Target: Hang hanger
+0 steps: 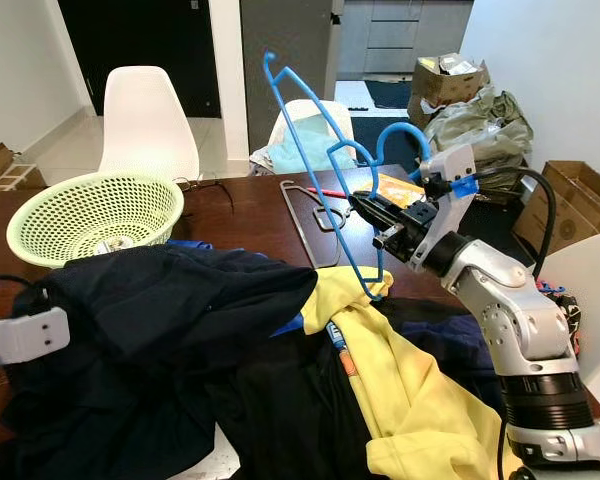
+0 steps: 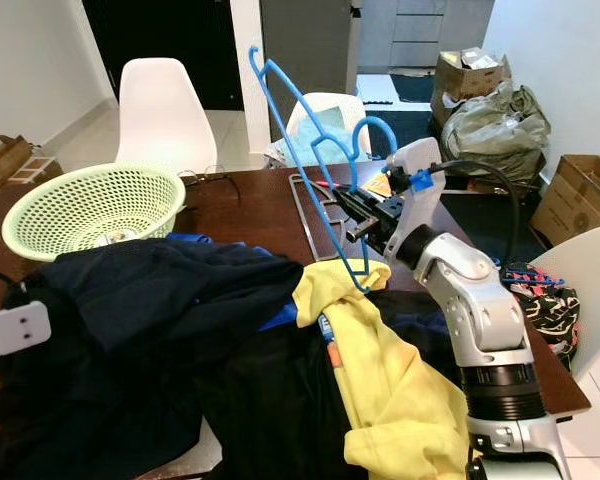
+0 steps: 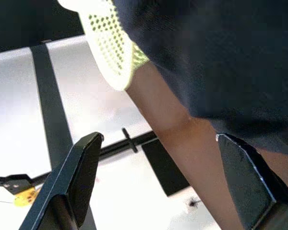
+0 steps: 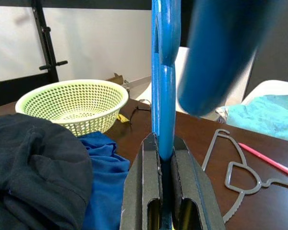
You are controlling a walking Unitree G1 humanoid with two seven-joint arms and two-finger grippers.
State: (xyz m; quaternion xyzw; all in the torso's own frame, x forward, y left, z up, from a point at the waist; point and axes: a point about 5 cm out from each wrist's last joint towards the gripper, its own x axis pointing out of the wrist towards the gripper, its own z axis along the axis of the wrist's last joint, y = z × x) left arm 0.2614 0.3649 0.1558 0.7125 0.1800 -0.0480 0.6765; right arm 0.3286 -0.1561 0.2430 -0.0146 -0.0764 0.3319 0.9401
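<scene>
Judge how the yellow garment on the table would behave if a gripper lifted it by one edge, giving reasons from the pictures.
The yellow garment lies in soft folds over the dark clothes, so it would probably sag and drape. It looks thin, so likely light. One end lies below the blue hanger held in the right gripper, so it might snag there.

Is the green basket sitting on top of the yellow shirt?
No, the green basket sits on the brown table at the far left, well apart from the yellow shirt lying near the right gripper.

Blue plastic hanger point(image 1: 320, 150) stands tilted above the table's right side, hook curling rightward, lower corner hovering above the yellow garment point(image 1: 400, 380)
</scene>
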